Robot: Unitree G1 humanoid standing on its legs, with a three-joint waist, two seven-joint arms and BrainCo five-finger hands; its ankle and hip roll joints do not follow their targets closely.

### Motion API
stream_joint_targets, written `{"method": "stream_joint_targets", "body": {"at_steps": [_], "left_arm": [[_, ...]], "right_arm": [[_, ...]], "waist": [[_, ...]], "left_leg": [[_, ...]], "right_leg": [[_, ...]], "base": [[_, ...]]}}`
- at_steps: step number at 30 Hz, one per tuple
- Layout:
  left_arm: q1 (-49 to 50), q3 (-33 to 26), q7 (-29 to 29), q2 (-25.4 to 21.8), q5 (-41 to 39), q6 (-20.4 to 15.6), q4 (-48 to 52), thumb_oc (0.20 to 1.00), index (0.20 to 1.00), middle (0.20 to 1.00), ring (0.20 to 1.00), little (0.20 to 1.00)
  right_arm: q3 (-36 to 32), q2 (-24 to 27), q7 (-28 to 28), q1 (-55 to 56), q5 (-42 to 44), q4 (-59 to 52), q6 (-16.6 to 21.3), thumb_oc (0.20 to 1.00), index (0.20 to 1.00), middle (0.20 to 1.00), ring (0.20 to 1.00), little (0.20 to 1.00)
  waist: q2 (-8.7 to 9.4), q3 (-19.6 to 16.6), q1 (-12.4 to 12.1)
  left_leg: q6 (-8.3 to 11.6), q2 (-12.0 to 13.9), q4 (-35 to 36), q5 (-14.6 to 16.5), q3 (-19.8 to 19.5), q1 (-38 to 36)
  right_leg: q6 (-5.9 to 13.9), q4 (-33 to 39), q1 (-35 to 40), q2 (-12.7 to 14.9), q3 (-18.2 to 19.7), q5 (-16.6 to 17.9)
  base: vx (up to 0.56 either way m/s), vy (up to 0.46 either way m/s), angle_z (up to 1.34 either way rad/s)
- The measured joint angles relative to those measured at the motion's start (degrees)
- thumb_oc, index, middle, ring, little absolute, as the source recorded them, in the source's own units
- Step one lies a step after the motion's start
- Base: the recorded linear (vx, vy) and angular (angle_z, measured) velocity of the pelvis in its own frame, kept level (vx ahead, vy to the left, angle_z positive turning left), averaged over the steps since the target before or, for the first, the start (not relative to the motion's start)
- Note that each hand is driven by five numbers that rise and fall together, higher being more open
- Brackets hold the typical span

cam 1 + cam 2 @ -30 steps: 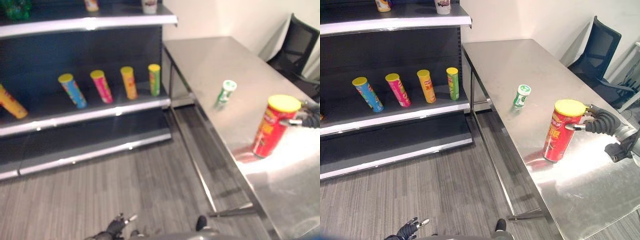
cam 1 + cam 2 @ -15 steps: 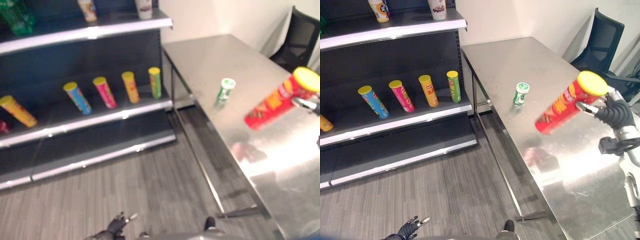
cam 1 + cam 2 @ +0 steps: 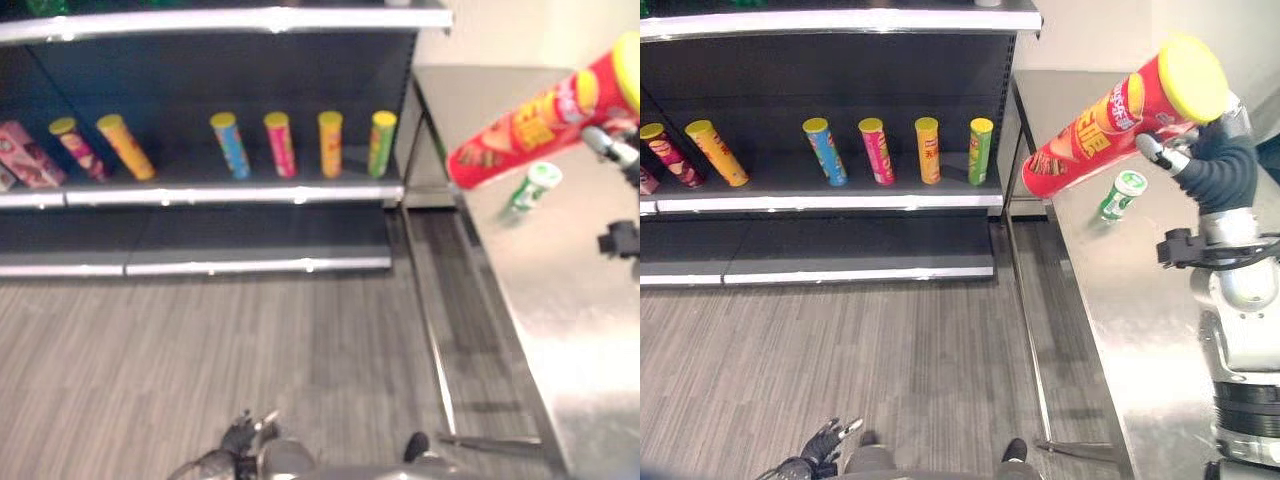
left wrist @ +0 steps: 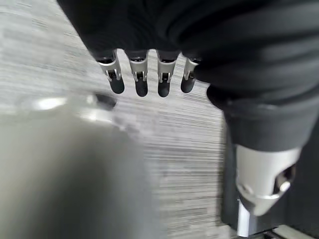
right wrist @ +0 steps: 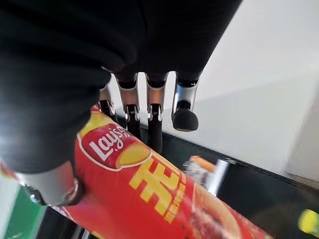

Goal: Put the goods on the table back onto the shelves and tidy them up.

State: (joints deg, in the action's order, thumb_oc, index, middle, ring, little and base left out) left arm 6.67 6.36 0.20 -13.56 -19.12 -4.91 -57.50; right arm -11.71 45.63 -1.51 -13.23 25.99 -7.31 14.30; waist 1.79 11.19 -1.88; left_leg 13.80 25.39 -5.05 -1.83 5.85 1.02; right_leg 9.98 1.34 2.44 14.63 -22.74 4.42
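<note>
While my right hand (image 3: 1200,150) grips the red canister (image 3: 1110,115) near its lid, tilted above the table (image 3: 1110,300), it could slip; my left hand (image 4: 149,79) hangs relaxed, empty.

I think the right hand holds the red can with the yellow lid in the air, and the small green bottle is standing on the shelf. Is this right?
Not quite. The right hand does hold the red can in the air, but the small green bottle stands on the table, not the shelf; the right eye view shows it.
</note>
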Motion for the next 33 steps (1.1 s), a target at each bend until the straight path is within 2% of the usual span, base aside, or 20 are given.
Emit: {"method": "stream_joint_targets", "body": {"at_steps": [3, 4, 5, 6, 7, 9, 11, 12, 13, 14, 15, 16, 18, 20, 23, 25, 27, 31, 32, 33], "left_arm": [[-0.06, 0.45, 0.41, 0.57, 0.03, -0.19, 2.23, 1.000, 1.000, 1.000, 1.000, 1.000], [-0.69, 0.25, 0.35, -0.66, 0.03, -0.25, 2.48, 1.000, 1.000, 1.000, 1.000, 1.000], [-1.43, 0.30, 0.84, -4.21, 0.03, -0.29, 3.12, 1.000, 1.000, 1.000, 1.000, 1.000], [-2.16, 0.21, 1.06, -6.24, 0.07, -0.57, 3.85, 1.000, 1.000, 1.000, 1.000, 1.000], [-3.71, 0.41, 0.87, -7.30, 0.13, -0.82, 3.53, 1.000, 1.000, 1.000, 1.000, 1.000], [-4.87, 3.19, 0.66, -10.18, 0.73, -1.06, 4.89, 1.000, 1.000, 1.000, 1.000, 1.000], [-4.38, 2.67, 0.62, -11.01, 1.03, -1.02, 6.15, 1.000, 1.000, 1.000, 1.000, 1.000], [-2.89, 2.14, 0.66, -11.53, 1.28, -1.08, 7.23, 1.000, 1.000, 1.000, 1.000, 1.000], [-2.42, -2.61, -0.17, -9.91, 1.26, -1.34, 5.75, 1.000, 1.000, 1.000, 1.000, 1.000], [-1.34, -2.65, 0.24, -9.94, 1.18, -1.49, 5.94, 1.000, 1.000, 1.000, 1.000, 1.000], [-0.24, -3.70, 0.15, -10.17, 1.17, -1.10, 5.48, 1.000, 1.000, 1.000, 1.000, 1.000], [1.08, -5.00, 0.22, -8.47, 1.03, -0.70, 5.17, 1.000, 1.000, 1.000, 1.000, 1.000], [2.51, -5.39, 0.24, -4.76, 0.08, -0.34, 5.07, 1.000, 1.000, 1.000, 1.000, 1.000], [3.45, -3.95, -0.50, -0.62, -0.04, 0.17, 5.46, 1.000, 1.000, 1.000, 1.000, 1.000], [5.75, -3.72, -0.44, 2.97, -0.61, -0.15, 7.72, 1.000, 1.000, 1.000, 1.000, 1.000], [3.94, -3.70, -0.30, 0.11, -2.11, -0.06, 8.04, 1.000, 1.000, 1.000, 1.000, 1.000], [1.54, -3.55, -0.24, -1.02, -2.28, 0.04, 8.24, 1.000, 1.000, 1.000, 1.000, 1.000], [-0.93, -3.67, 1.06, -1.94, -2.51, 0.13, 6.68, 1.000, 1.000, 1.000, 1.000, 1.000], [-1.54, -3.79, 1.32, -1.97, -2.52, 0.15, 6.73, 1.000, 1.000, 1.000, 1.000, 1.000], [-3.54, -2.10, 1.75, -1.55, -2.49, 0.08, 5.28, 1.000, 1.000, 1.000, 1.000, 1.000]], "right_arm": [[-0.33, 3.43, -0.32, 0.67, -0.08, -0.01, -0.33, 0.200, 0.200, 0.200, 0.200, 0.200], [-0.24, 1.27, -0.18, 0.41, -0.13, 0.04, -0.30, 0.200, 0.200, 0.200, 0.200, 0.200], [2.47, -3.35, -0.12, 0.90, -0.15, -0.14, -1.41, 0.200, 0.200, 0.200, 0.200, 0.200], [3.89, -3.15, -0.84, 2.45, -0.42, -0.81, -1.60, 0.200, 0.200, 0.200, 0.200, 0.200], [2.76, -2.93, -1.44, 4.76, -0.91, -2.18, -1.54, 0.200, 0.200, 0.200, 0.200, 0.200], [3.58, -5.13, -1.25, 6.53, -2.60, -2.97, -2.29, 0.200, 0.200, 0.200, 0.200, 0.200], [6.29, -4.62, -1.65, 5.63, -3.33, -2.42, -2.89, 0.200, 0.200, 0.200, 0.200, 0.200], [7.65, -4.62, -1.81, 3.90, -3.68, -2.43, -3.27, 0.200, 0.200, 0.200, 0.200, 0.200], [10.08, -5.96, -2.07, 1.83, -3.46, -2.09, -3.53, 0.200, 0.200, 0.200, 0.200, 0.200], [12.76, -4.67, -3.01, 0.35, -3.56, -2.03, -3.94, 0.200, 0.200, 0.200, 0.200, 0.200], [14.44, -3.25, -3.45, -0.09, -3.53, -3.06, -3.80, 0.200, 0.200, 0.200, 0.200, 0.200], [15.59, 0.69, -4.52, -1.86, -3.56, -4.58, -3.39, 0.200, 0.200, 0.200, 0.200, 0.200], [16.99, -0.34, -4.21, -4.28, -3.71, -3.70, -3.90, 0.200, 0.200, 0.200, 0.200, 0.200], [17.91, 1.58, -4.46, -4.48, -5.46, -3.74, -4.20, 0.200, 0.200, 0.200, 0.200, 0.200], [19.05, 2.60, -4.28, -5.52, -8.93, -2.64, -5.13, 0.200, 0.200, 0.200, 0.200, 0.200], [24.04, -0.54, -4.67, -9.14, -9.21, -0.39, -5.16, 0.200, 0.200, 0.200, 0.200, 0.200], [25.39, -1.04, -5.72, -9.78, -9.30, -0.35, -5.26, 0.200, 0.200, 0.200, 0.200, 0.200], [27.16, -2.42, -6.45, -11.53, -9.13, 1.41, -5.78, 0.200, 0.200, 0.200, 0.200, 0.200], [28.65, -2.91, -5.91, -12.13, -9.14, 2.91, -6.31, 0.200, 0.200, 0.200, 0.200, 0.200], [28.70, -2.57, -6.16, -10.71, -9.17, 4.86, -7.53, 0.200, 0.200, 0.200, 0.200, 0.200]], "waist": [[-2.31, -0.17, 0.95], [-1.01, 0.17, 0.30], [2.51, 0.18, 0.79], [3.16, -0.09, 0.24], [3.66, -0.13, -0.64], [4.88, -0.69, -1.62], [5.83, -1.24, -1.80], [6.45, -1.27, -2.34], [5.33, 0.31, -1.36], [1.94, 0.76, -3.08], [1.63, 0.50, -3.06], [2.22, 0.23, -1.67], [1.68, 0.06, -2.15], [1.67, -0.07, -2.43], [-0.26, -0.92, -2.33], [2.62, 0.60, -3.93], [3.48, 1.11, -4.95], [2.52, 1.19, -4.16], [1.70, 1.24, -3.61], [2.13, 2.28, -2.68]], "left_leg": [[-1.06, 1.24, 0.60, -2.40, -2.36, -0.40], [1.66, -2.27, 0.92, 4.62, -2.84, -2.43], [0.36, -6.26, -2.75, 7.10, -2.02, -0.49], [0.78, -6.99, -4.07, 7.23, -1.72, 0.12], [0.50, -7.56, -5.88, 7.47, -1.11, 1.31], [-0.56, -9.76, -8.78, 8.11, 1.50, 2.67], [-2.62, -12.48, -9.33, 8.13, 2.92, 2.72], [-3.73, -13.75, -9.52, 8.29, 4.48, 2.37], [-3.99, -12.54, -20.71, 8.22, 3.10, 6.91], [-7.85, -8.86, -21.72, 9.69, 3.01, 6.08], [-8.51, -8.27, -14.45, 9.39, 2.88, 2.66], [-4.68, -8.92, -2.39, 5.62, 3.70, -1.98], [-5.11, -9.45, -1.54, 4.14, 4.44, -1.66], [-6.11, -14.70, 4.29, 2.01, 3.86, -2.23], [-7.49, -16.84, 8.02, -1.34, 5.29, -3.62], [-7.38, -17.49, 1.86, -1.28, 4.03, -0.41], [-5.92, -16.37, -2.67, 0.59, 2.84, 2.56], [-1.12, 1.55, 2.04, -1.00, -2.49, 4.81], [0.27, 7.57, 2.03, -0.14, -1.66, 6.21], [1.37, 8.72, 2.94, -1.48, -2.32, 6.08]], "right_leg": [[3.42, -1.33, -0.66, 5.58, 2.17, 2.47], [4.55, -1.29, -0.56, 9.39, 4.00, 3.71], [-1.29, -0.61, -0.42, 12.77, 2.58, 8.43], [-3.26, -1.09, -0.30, 12.38, 2.23, 10.48], [-2.64, -1.13, -0.36, 12.95, 1.90, 13.94], [-6.82, -3.77, -2.95, 16.52, 1.12, 22.51], [-5.66, -7.51, -4.69, 17.34, -0.94, 21.75], [-8.74, -7.24, -5.04, 17.89, -1.46, 24.40], [-9.63, -11.63, -4.83, 17.13, 3.69, 25.11], [-0.64, -20.46, -8.98, 10.37, 2.97, 5.60], [-0.64, -25.68, -11.12, 4.27, 2.67, -1.88], [-7.58, -22.58, -12.37, -5.21, 0.00, -10.25], [-8.36, -8.14, -6.34, -9.37, 0.79, -4.69], [-7.58, -5.99, -5.27, -6.99, -0.07, -3.54], [-6.49, -2.20, -2.13, -8.11, -0.66, -2.03], [-5.46, -1.05, -1.99, -7.12, -0.86, -2.52], [-6.45, 0.22, -1.35, -6.10, -0.76, -2.62], [-3.21, -1.85, -2.43, -5.48, 2.58, -2.57], [-1.16, -6.78, -5.44, -4.22, 4.18, -4.41], [0.13, -10.56, -7.21, 1.03, 8.87, -5.85]], "base": [[0.06, 0.458, -0.06], [0.06, 0.342, -0.07], [0.06, 0.356, -0.08], [0.07, 0.496, 0.19], [0.03, 0.273, 0.49], [-0.03, 0.407, 0.29], [0.01, 0.637, -0.13], [0.04, 0.582, 0.11], [0.03, 0.411, -0.33], [0.04, 0.507, -0.23], [0.06, 0.339, -0.15], [0.06, 0.287, 0.19], [0.06, 0.130, 0.00], [0.05, 0.047, 0.11], [0.00, 0.030, 0.19], [0.06, 0.168, 0.13], [0.14, 0.325, 0.13], [0.25, 0.729, -0.21], [0.24, 0.668, -0.49], [0.39, 0.932, -0.68]]}}
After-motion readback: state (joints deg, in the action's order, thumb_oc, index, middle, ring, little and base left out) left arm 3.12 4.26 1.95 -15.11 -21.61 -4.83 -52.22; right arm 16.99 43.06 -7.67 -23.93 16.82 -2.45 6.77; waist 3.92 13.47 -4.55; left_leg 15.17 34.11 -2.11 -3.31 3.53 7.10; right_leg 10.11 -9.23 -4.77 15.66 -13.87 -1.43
